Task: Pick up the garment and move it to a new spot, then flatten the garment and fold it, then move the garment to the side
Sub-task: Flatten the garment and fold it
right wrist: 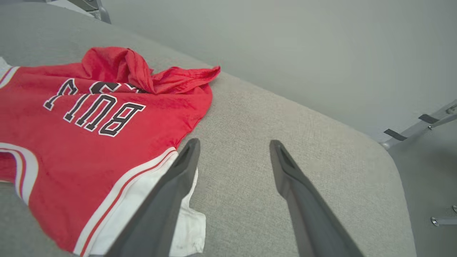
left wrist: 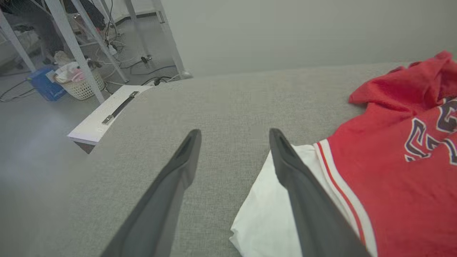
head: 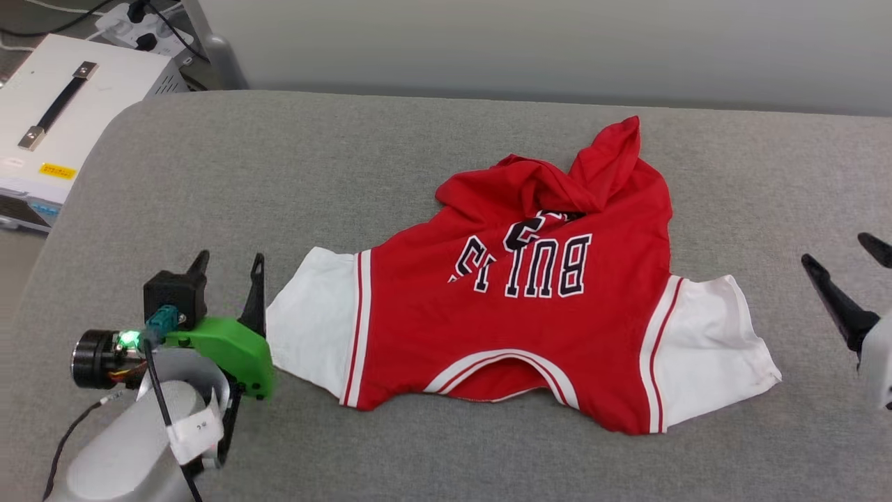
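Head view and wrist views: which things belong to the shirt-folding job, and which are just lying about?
Job: red garment, crumpled on the grey table; left claw, open by its white sleeve; right claw, open.
Lying about: white case with black handle; power strip; white basket; blue box.

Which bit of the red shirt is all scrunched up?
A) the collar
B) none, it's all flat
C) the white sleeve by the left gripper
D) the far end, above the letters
D: the garment is bunched and folded over at its far end, hiding part of the number, while the white sleeves and the collar lie flat.
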`<state>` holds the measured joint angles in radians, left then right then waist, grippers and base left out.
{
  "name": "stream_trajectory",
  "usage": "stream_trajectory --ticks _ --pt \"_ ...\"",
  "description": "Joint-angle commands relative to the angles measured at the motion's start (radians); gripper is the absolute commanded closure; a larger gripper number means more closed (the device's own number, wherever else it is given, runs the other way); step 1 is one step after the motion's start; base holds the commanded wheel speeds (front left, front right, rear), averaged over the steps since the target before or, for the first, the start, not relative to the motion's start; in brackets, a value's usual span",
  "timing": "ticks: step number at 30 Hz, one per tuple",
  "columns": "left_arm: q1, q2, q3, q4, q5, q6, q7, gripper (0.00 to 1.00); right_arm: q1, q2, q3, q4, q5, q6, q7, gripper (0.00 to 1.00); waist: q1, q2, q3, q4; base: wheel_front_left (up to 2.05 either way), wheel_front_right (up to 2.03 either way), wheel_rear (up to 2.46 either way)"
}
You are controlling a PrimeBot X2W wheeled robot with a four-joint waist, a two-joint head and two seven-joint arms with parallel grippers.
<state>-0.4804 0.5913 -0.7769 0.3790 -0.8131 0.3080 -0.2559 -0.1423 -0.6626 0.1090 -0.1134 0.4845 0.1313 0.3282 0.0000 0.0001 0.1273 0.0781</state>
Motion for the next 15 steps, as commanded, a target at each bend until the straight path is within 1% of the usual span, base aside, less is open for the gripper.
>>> stream_trajectory --ticks 1,3,5,7,9,12,15 --pt "0.042 -0.012 0.038 -0.045 0.046 0.024 -0.005 0.00 -0.025 -0.023 0.031 -0.002 0.031 -0.001 0.049 0.00 0.0000 -0.0001 0.005 0.011 0.00 0.00 0.00" --pt "0.107 -0.036 0.115 -0.134 0.120 0.061 -0.005 0.00 -0.058 -0.060 0.090 0.008 0.079 -0.001 0.148 0.00 0.0000 -0.0001 0.013 0.020 0.00 0.00 0.00" --pt "0.163 -0.061 0.175 -0.196 0.179 0.079 -0.006 0.00 -0.091 -0.085 0.144 0.025 0.114 -0.001 0.233 0.00 0.0000 -0.0001 0.023 0.029 0.00 0.00 0.00" --pt "0.212 -0.090 0.223 -0.244 0.234 0.085 -0.006 0.00 -0.123 -0.095 0.187 0.050 0.144 -0.001 0.301 0.00 0.0000 -0.0001 0.035 0.039 0.00 0.00 0.00" --pt "0.254 -0.120 0.261 -0.287 0.285 0.091 -0.006 0.00 -0.158 -0.096 0.227 0.087 0.161 -0.001 0.346 0.00 0.0000 -0.0001 0.049 0.049 0.00 0.00 0.00" --pt "0.291 -0.160 0.313 -0.321 0.341 0.073 -0.006 0.00 -0.209 -0.083 0.264 0.160 0.181 -0.001 0.374 0.00 0.0000 -0.0001 0.075 0.065 0.00 0.00 0.00" --pt "0.311 -0.205 0.354 -0.340 0.394 0.045 -0.006 0.00 -0.264 -0.061 0.304 0.250 0.186 -0.001 0.372 0.00 0.0000 -0.0001 0.102 0.081 0.00 0.00 0.00"
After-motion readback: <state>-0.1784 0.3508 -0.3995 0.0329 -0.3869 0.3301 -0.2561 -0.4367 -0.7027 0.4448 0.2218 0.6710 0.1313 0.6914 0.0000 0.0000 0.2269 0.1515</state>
